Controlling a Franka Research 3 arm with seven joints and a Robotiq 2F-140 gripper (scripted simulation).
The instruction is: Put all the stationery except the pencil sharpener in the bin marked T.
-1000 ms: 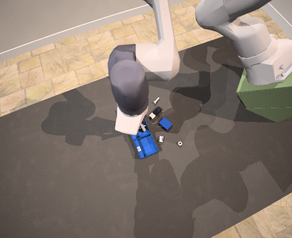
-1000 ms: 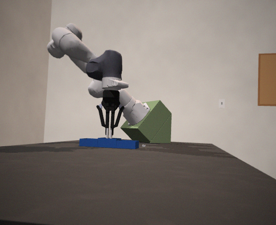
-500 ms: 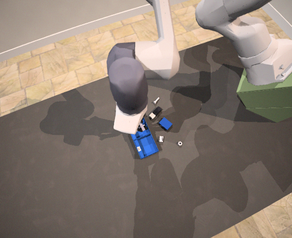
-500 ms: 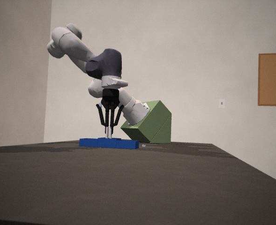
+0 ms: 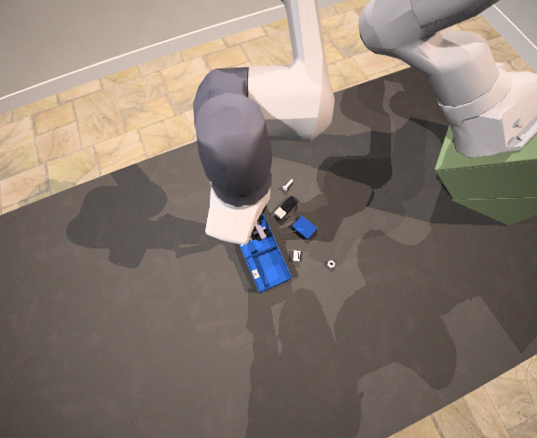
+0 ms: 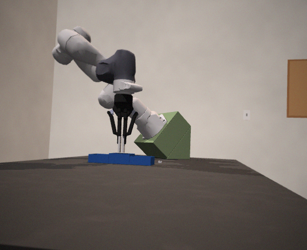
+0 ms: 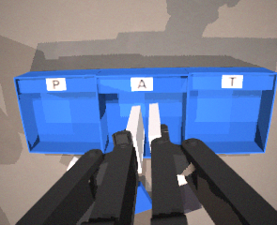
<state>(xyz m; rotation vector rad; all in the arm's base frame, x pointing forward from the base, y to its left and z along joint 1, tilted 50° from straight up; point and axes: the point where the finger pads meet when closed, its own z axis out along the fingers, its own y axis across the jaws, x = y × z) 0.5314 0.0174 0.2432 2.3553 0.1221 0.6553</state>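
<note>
The blue bin [image 5: 264,256] has three compartments marked P [image 7: 55,84], A [image 7: 141,84] and T [image 7: 232,82]; all three look empty in the wrist view. My gripper [image 7: 146,118] is slightly open, with nothing visible between its fingertips. It hangs just above the bin's near edge, in line with the A compartment, as the exterior view also shows [image 6: 121,149]. Beside the bin lie a black-and-white block [image 5: 285,207], a small blue box [image 5: 304,227] and a small white clip [image 5: 296,255].
A white bolt [image 5: 287,184] and a metal nut [image 5: 330,264] lie on the dark table near the bin. The green base block [image 5: 503,179] stands at the far right. The arm's wrist hides the bin's far end in the top view.
</note>
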